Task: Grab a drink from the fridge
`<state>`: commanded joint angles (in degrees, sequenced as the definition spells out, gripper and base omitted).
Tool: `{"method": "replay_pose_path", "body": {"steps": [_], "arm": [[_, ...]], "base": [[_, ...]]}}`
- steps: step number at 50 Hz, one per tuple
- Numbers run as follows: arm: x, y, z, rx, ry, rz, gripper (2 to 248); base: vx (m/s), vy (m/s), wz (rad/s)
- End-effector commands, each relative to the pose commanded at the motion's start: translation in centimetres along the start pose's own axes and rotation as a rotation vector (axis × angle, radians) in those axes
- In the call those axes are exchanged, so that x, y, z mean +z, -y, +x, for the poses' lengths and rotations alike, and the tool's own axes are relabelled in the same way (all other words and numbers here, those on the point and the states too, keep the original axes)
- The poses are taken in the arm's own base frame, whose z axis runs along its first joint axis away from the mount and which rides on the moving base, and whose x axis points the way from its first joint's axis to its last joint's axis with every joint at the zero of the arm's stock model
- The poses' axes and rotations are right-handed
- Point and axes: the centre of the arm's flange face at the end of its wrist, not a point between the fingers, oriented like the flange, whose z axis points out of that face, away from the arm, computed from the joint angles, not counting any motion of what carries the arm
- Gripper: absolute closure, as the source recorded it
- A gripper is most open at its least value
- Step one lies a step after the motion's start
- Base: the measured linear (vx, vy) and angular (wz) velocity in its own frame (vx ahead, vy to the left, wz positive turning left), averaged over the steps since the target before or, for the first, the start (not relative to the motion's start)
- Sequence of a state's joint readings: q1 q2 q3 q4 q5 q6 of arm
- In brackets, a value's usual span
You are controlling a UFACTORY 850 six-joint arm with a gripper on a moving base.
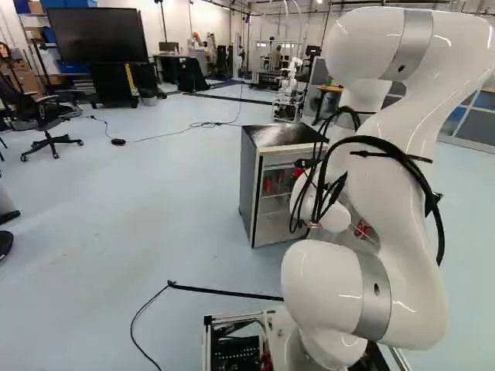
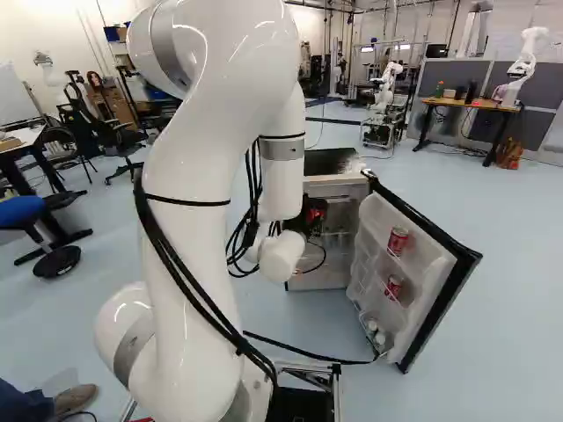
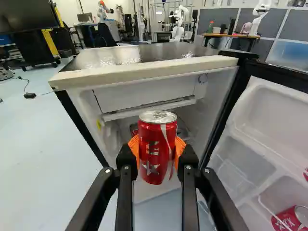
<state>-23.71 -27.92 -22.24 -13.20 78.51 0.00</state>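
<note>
Fridge [image 1: 249,185], on the floor [image 1: 155,232] ahead of the arm [image 2: 202,176]; door [image 2: 459,274] swung out to its right. Can [image 3: 157,151], between the two fingers of the gripper [image 2: 310,215], before the fridge's opening. In the door: upper can [image 2: 398,240], lower can [image 2: 393,287] beneath it. Well behind the fridge: another robot [image 2: 387,83]. Left base view, left: screen [image 1: 93,35], with chair [image 1: 54,124] nearer. Right base view, far right: desk [image 2: 462,104], bottle [image 2: 439,89] on it.

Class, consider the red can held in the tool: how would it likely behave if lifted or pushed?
The red can looks unopened, so it is probably full and heavy for its size. Its smooth side may slip, though the tool grips it from both sides. Laid down, its round body would likely roll.
</note>
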Motion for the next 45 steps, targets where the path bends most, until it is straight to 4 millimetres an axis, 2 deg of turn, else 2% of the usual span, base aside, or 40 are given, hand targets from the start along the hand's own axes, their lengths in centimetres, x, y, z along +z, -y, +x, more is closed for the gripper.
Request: {"method": "replay_pose_path", "body": {"steps": [45], "arm": [[-1.8, 0.2, 4.3, -0.024, -0.104, -0.004, 158]], "base": [[0.0, 0.0, 0.0]]}}
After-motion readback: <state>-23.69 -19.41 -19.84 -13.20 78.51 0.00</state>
